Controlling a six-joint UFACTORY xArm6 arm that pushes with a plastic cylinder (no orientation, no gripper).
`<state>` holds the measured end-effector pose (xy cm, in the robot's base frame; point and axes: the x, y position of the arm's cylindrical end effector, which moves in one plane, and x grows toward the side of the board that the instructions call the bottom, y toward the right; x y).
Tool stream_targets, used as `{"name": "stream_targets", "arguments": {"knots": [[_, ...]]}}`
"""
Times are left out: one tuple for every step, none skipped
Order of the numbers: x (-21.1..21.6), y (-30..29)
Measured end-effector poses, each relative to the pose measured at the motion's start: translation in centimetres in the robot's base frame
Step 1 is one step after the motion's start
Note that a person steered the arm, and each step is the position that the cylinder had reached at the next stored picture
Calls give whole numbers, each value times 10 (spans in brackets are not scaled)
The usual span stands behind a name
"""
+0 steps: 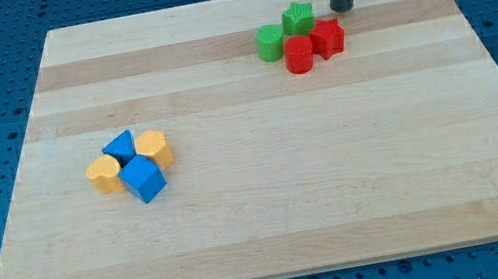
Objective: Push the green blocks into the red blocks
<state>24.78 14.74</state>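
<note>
A green star-shaped block (pixel 299 19) and a green round block (pixel 269 43) sit near the view's top right on the wooden board (pixel 270 207). A red round block (pixel 299 54) and a red star-like block (pixel 327 38) lie just below them, touching them in one cluster. My tip (pixel 343 7) rests on the board just to the right of the green star block and above the red star-like block, a small gap away.
A second cluster sits at the view's lower left: a blue triangular block (pixel 120 147), a blue cube (pixel 143 178), a yellow block (pixel 153 148) and another yellow block (pixel 104 173). The blue perforated table surrounds the board.
</note>
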Motion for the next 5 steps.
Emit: {"name": "stream_targets", "arguments": {"knots": [[-8,-11],[-7,-27],[-3,-38],[5,-40],[24,-40]]}}
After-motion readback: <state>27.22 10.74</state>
